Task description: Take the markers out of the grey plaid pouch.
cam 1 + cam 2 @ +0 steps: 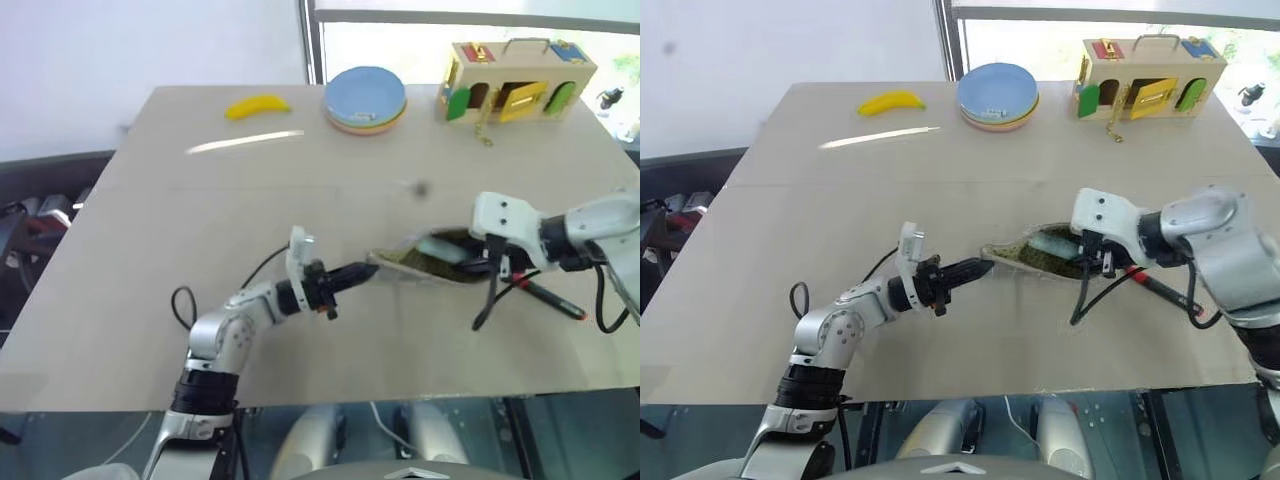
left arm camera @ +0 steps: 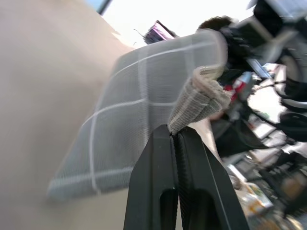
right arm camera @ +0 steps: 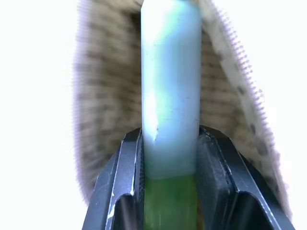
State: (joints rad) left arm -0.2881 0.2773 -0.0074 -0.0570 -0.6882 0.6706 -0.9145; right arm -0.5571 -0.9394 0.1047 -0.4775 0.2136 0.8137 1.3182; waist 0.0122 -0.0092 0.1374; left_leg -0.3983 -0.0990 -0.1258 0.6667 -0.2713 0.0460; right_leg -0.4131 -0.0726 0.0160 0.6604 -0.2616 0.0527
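Note:
The grey plaid pouch (image 1: 408, 263) lies mid-table, its mouth gaping toward my right arm. My left gripper (image 1: 362, 270) is shut on the pouch's left end; the left wrist view shows its black fingertips (image 2: 165, 139) pinching the tan-edged corner of the pouch (image 2: 134, 105). At the mouth, my right gripper (image 3: 170, 139) is shut on a teal-green marker (image 3: 170, 86), which pokes out of the pouch (image 3: 103, 100) and is also seen from the head (image 1: 440, 245). A red marker (image 1: 552, 299) lies on the table just right of the pouch, under my right arm.
A yellow banana (image 1: 257, 105), a stack of plates (image 1: 365, 98) and a wooden latch box (image 1: 515, 80) sit along the far edge. A black cable (image 1: 487, 300) hangs from my right wrist. The table's front edge (image 1: 320, 395) is close below my arms.

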